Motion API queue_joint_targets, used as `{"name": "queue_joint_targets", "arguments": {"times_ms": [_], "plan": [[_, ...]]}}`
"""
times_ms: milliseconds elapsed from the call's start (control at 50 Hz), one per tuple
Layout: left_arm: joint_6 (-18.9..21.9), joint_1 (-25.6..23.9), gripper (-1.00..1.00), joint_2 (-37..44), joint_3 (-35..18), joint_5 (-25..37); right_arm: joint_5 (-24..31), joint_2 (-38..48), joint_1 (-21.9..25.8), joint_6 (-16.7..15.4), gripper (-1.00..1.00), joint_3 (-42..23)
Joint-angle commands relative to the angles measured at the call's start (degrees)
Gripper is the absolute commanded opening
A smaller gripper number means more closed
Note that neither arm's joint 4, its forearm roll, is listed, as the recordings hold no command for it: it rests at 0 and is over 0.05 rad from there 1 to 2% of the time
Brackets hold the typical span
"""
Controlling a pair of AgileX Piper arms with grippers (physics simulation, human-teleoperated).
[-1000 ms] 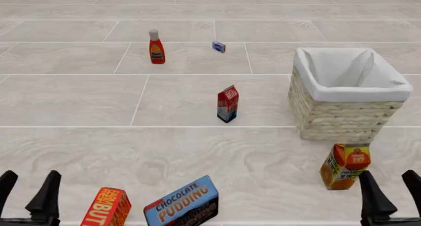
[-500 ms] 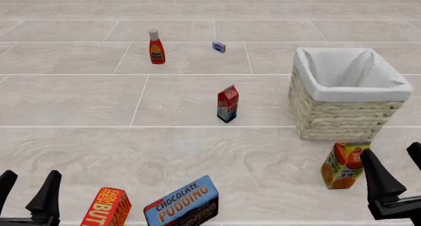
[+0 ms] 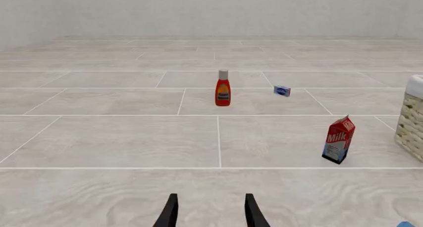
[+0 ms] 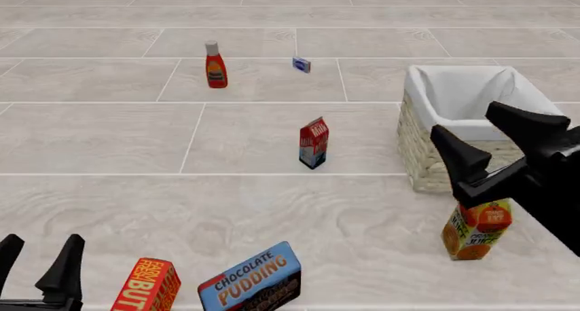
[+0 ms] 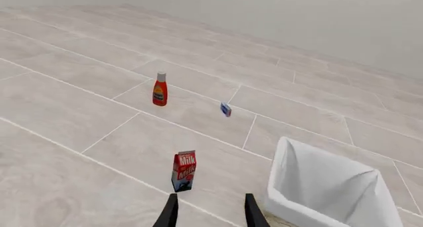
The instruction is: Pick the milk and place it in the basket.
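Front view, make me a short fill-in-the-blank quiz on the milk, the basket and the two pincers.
1. The milk stands ___ on the floor.
2. The basket holds ___ so far.
3. The right pincer hangs in front of the ___.
4. The left pincer is ___, gripping nothing.

Missing words: upright; nothing; basket; open

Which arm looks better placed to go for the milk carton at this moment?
Right, probably. The right gripper is raised, open, beside the basket, nearer the milk. The left gripper sits low at the near edge.
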Motion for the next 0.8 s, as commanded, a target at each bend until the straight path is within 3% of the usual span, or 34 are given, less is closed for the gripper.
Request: {"name": "queue_joint_targets", "arguments": {"times_ms": [20,240,420,520,540,620,800], "plan": [[0.0,0.0,1.00,0.0,0.0,0.0,0.1,13.8,5.0,-1.2,1.00,-11.1],[0.0,0.0,1.00,0.0,0.0,0.0,3.7,26.2,6.5,-3.6,1.00,-23.6],[0.0,0.0,1.00,0.0,0.0,0.0,3.9,34.3,6.7,-4.1,1.00,-28.7],[0.0,0.0,1.00,0.0,0.0,0.0,4.5,38.8,7.2,-3.5,1.00,-32.1],[0.0,0.0,1.00,0.0,0.0,0.0,5.6,44.2,7.7,-2.4,1.00,-36.2],[0.0,0.0,1.00,0.0,0.0,0.0,7.1,48.1,7.5,-0.7,1.00,-39.1],[0.0,0.0,1.00,0.0,0.0,0.0,8.1,54.5,7.3,-1.4,1.00,-43.2]]}}
